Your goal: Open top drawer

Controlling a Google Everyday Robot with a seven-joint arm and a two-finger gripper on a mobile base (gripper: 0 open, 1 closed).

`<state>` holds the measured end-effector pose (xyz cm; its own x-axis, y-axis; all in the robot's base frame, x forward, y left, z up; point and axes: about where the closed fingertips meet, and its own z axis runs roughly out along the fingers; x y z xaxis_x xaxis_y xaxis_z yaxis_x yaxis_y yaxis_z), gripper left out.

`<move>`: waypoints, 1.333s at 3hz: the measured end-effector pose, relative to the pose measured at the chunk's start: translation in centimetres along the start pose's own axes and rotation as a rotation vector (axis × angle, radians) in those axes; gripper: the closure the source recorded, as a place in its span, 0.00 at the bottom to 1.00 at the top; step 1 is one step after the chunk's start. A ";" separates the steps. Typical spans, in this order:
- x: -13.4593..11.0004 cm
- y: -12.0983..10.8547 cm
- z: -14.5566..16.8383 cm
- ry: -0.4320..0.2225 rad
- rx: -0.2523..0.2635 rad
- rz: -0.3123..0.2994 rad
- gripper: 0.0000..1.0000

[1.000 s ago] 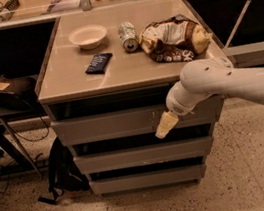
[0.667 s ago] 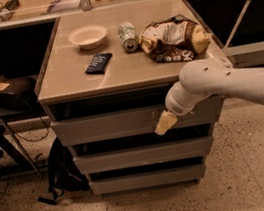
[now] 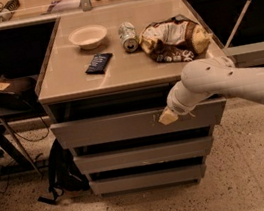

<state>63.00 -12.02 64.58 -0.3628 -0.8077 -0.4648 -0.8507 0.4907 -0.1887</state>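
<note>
The top drawer (image 3: 106,130) is the wide grey front just under the tan cabinet top (image 3: 67,83). It has small white scratches right of centre. A dark gap shows above it, and its front stands forward of the two narrower drawer fronts below. My gripper (image 3: 168,117), a pale tip on the white arm (image 3: 229,80) coming in from the right, rests against the drawer front by the scratches.
On the cabinet top are a white bowl (image 3: 88,36), a lying can (image 3: 127,30), a chip bag (image 3: 173,39) and a dark packet (image 3: 98,62). A black bag (image 3: 62,170) lies on the floor at the left, with a stand (image 3: 4,130) beside it. Speckled floor lies in front.
The gripper has shifted slightly up and right on the drawer front. The dark gap above the top drawer looks wider, and the drawer front appears a little lower in view.
</note>
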 end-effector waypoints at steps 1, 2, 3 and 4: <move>0.0 0.0 0.0 0.000 0.000 0.000 0.88; 0.5 0.7 -0.6 -0.004 -0.024 -0.010 1.00; 0.4 0.7 -0.9 -0.004 -0.024 -0.010 1.00; 1.2 1.8 -1.6 -0.005 -0.028 -0.002 1.00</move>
<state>60.41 -12.63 65.11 -0.3593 -0.8068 -0.4689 -0.8617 0.4797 -0.1651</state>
